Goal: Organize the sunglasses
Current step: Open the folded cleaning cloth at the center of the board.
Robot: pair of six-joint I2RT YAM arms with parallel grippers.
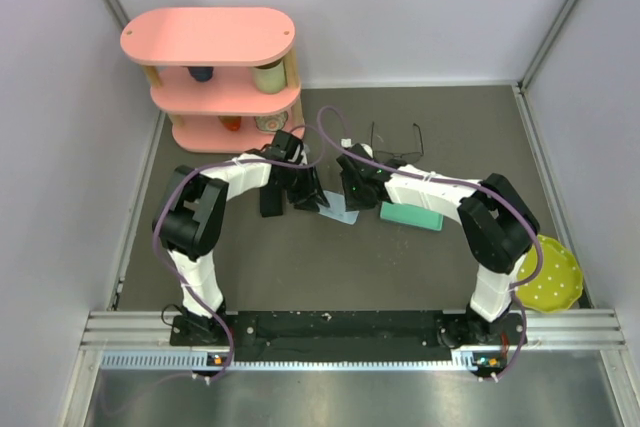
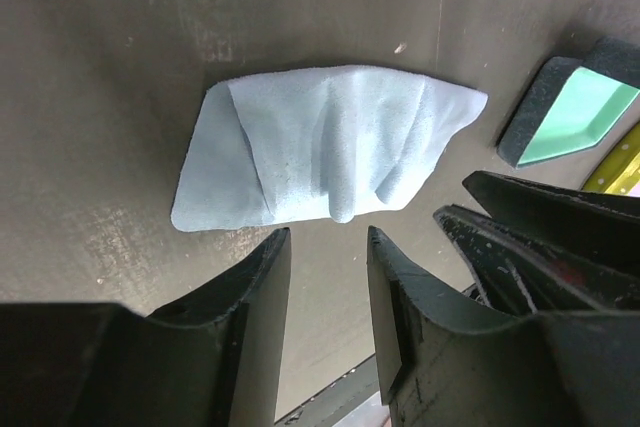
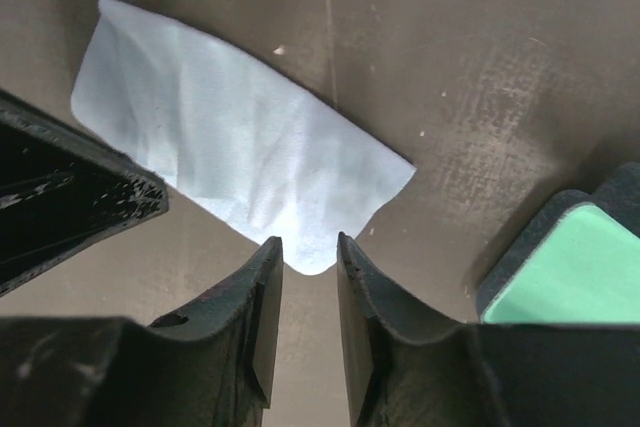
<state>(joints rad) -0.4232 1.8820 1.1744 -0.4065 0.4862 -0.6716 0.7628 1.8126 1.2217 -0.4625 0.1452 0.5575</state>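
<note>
Top external view puts the wire-frame sunglasses (image 1: 396, 142) toward the far side of the tabletop (image 1: 330, 272). They lie with their arms unfolded, well apart from both pincers and with nothing touching them. I cannot pick out a white-framed pair for certain from where I stand.

Neither arm is on the glasses. The left pincer (image 2: 327, 239) and the right pincer (image 3: 308, 242) both hover low over a pale blue cloth (image 2: 320, 147), each with its jaws only narrowly parted and nothing between them. The cloth's rounded corner lies just at the right pincer's tips, and I cannot tell whether they touch it.

The main risk, to my eye, is crowding. The two pincers sit just beside each other, each showing in the other's wrist view, so a careless move could knock them together. The cloth is soft and limp, smooth on one side and bunched into folds on the other. A pinch at its edge could drag or crumple it rather than lift it.

The glasses are thin, springy wire with roundish lenses, which offers little to grip. A narrow jaw could slip off the frame or catch an open arm.

A mint-green case (image 3: 560, 267) with a dark, matte rim lies near the cloth and could get nudged. The tabletop itself is dark and scuffed.
</note>
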